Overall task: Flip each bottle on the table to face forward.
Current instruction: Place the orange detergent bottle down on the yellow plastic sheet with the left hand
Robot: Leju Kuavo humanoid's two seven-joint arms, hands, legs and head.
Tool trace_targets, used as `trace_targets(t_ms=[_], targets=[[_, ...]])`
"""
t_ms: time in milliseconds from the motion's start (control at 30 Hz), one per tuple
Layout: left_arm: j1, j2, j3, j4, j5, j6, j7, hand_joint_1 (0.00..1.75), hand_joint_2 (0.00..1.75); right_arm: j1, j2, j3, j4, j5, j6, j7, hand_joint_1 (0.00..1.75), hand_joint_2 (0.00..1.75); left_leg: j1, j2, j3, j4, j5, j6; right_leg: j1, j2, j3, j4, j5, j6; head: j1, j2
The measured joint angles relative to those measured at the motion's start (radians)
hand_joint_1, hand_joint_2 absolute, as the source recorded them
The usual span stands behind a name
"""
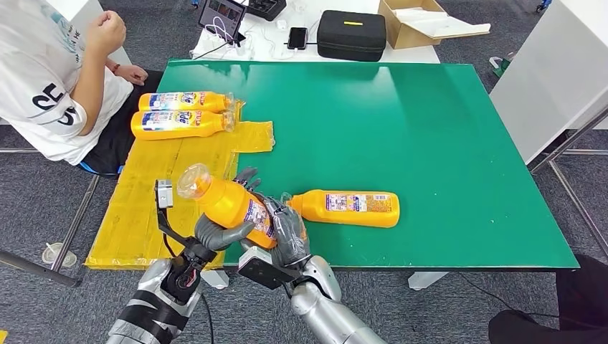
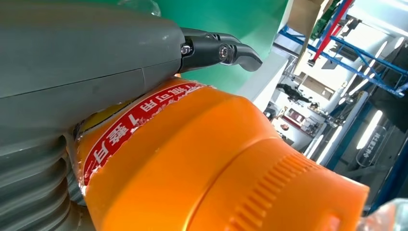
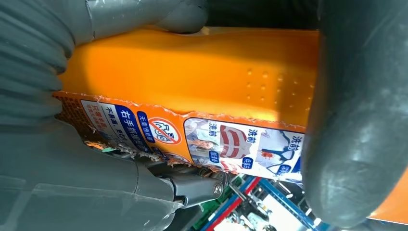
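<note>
Gripping one orange detergent bottle (image 1: 228, 208) together, the left hand (image 1: 215, 233) and right hand (image 1: 287, 233) hold it tilted above the green table's (image 1: 444, 143) near edge (label in Chinese, red band partly legible).

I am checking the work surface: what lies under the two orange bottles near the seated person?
A yellow plastic sheet lies under the two orange plastic bottles, spread over the green table. What the sheet hides beneath itself cannot be seen.
</note>
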Motion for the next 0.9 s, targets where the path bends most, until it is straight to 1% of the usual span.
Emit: trace_targets(t_ms=[33, 67, 167, 200, 300, 500, 667, 700, 733, 767, 800, 833, 867, 900], targets=[[0.002, 0.000, 0.003, 0.000, 0.001, 0.000, 0.001, 0.00, 1.75, -0.003, 0.001, 0.002, 0.008, -0.003, 0.000, 0.001, 1.75, 1.75, 0.000, 0.000, 0.000, 0.000, 0.000, 0.000, 0.000, 0.000, 0.000, 0.000, 0.000, 0.000, 0.000, 0.000], [0.004, 0.000, 0.004, 0.000, 0.002, 0.000, 0.001, 0.39, 1.75, -0.006, 0.002, 0.004, 0.015, -0.005, 0.000, 0.001, 1.75, 1.75, 0.000, 0.000, 0.000, 0.000, 0.000, 0.000, 0.000, 0.000, 0.000, 0.000, 0.000, 0.000, 0.000, 0.000], [0.011, 0.000, 0.008, 0.000, -0.006, 0.001, -0.008, 1.69, 1.75, -0.012, 0.004, 0.011, 0.028, -0.012, 0.000, 0.007, 1.75, 1.75, 0.000, 0.000, 0.000, 0.000, 0.000, 0.000, 0.000, 0.000, 0.000, 0.000, 0.000, 0.000, 0.000, 0.000], [0.013, 0.000, 0.008, -0.001, -0.015, 0.002, -0.015, 1.75, 1.75, -0.014, 0.005, 0.013, 0.032, -0.016, -0.001, 0.010, 1.75, 1.75, 0.000, 0.000, 0.000, 0.000, 0.000, 0.000, 0.000, 0.000, 0.000, 0.000, 0.000, 0.000, 0.000, 0.000], [0.018, 0.000, 0.008, -0.006, -0.051, 0.010, -0.040, 1.75, 1.75, -0.021, 0.007, 0.019, 0.038, -0.024, -0.001, 0.026, 1.75, 1.75, 0.000, 0.000, 0.000, 0.000, 0.000, 0.000, 0.000, 0.000, 0.000, 0.000, 0.000, 0.000, 0.000, 0.000], [0.017, 0.000, 0.007, -0.014, -0.119, 0.047, -0.064, 1.75, 1.75, -0.036, 0.008, 0.046, 0.043, -0.045, -0.005, 0.058, 1.75, 1.75, 0.000, 0.000, 0.000, 0.000, 0.000, 0.000, 0.000, 0.000, 0.000, 0.000, 0.000, 0.000, 0.000, 0.000], [0.014, 0.000, 0.009, -0.014, -0.125, 0.064, -0.070, 1.75, 1.75, -0.046, 0.008, 0.065, 0.046, -0.059, -0.010, 0.072, 1.66, 1.75, 0.000, 0.000, 0.000, 0.000, 0.000, 0.000, 0.000, 0.000, 0.000, 0.000, 0.000, 0.000, 0.000, 0.000], [0.014, 0.000, 0.010, -0.014, -0.125, 0.065, -0.071, 1.75, 1.75, -0.048, 0.008, 0.068, 0.046, -0.061, -0.012, 0.074, 1.60, 1.75, 0.000, 0.000, 0.000, 0.000, 0.000, 0.000, 0.000, 0.000, 0.000, 0.000, 0.000, 0.000, 0.000, 0.000], [0.014, 0.000, 0.011, -0.014, -0.124, 0.065, -0.071, 1.75, 1.75, -0.049, 0.008, 0.070, 0.047, -0.062, -0.012, 0.074, 1.25, 1.75, 0.000, 0.000, 0.000, 0.000, 0.000, 0.000, 0.000, 0.000, 0.000, 0.000, 0.000, 0.000, 0.000, 0.000], [0.014, -0.001, 0.012, -0.014, -0.124, 0.065, -0.071, 1.75, 1.75, -0.050, 0.008, 0.071, 0.048, -0.062, -0.012, 0.076, 0.83, 1.75, 0.000, 0.000, 0.000, 0.000, 0.000, 0.000, 0.000, 0.000, 0.000, 0.000, 0.000, 0.000, 0.000, 0.000], [0.014, -0.001, 0.012, -0.014, -0.124, 0.065, -0.071, 1.75, 1.75, -0.051, 0.008, 0.073, 0.049, -0.062, -0.012, 0.077, 0.42, 1.31, 0.000, 0.000, 0.000, 0.000, 0.000, 0.000, 0.000, 0.000, 0.000, 0.000, 0.000, 0.000, 0.000, 0.000], [0.013, -0.001, 0.013, -0.014, -0.124, 0.066, -0.071, 1.75, 1.75, -0.051, 0.008, 0.075, 0.050, -0.061, -0.014, 0.080, 0.06, 0.87, 0.000, 0.000, 0.000, 0.000, 0.000, 0.000, 0.000, 0.000, 0.000, 0.000, 0.000, 0.000, 0.000, 0.000], [0.013, -0.001, 0.014, -0.014, -0.125, 0.067, -0.071, 1.75, 1.75, -0.052, 0.008, 0.078, 0.051, -0.061, -0.016, 0.084, 0.00, 0.44, 0.000, 0.000, 0.000, 0.000, 0.000, 0.000, 0.000, 0.000, 0.000, 0.000, 0.000, 0.000, 0.000, 0.000], [0.012, -0.001, 0.014, -0.014, -0.125, 0.071, -0.071, 1.75, 1.75, -0.052, 0.008, 0.081, 0.053, -0.061, -0.019, 0.090, 0.00, 0.00, 0.000, 0.000, 0.000, 0.000, 0.000, 0.000, 0.000, 0.000, 0.000, 0.000, 0.000, 0.000, 0.000, 0.000]])
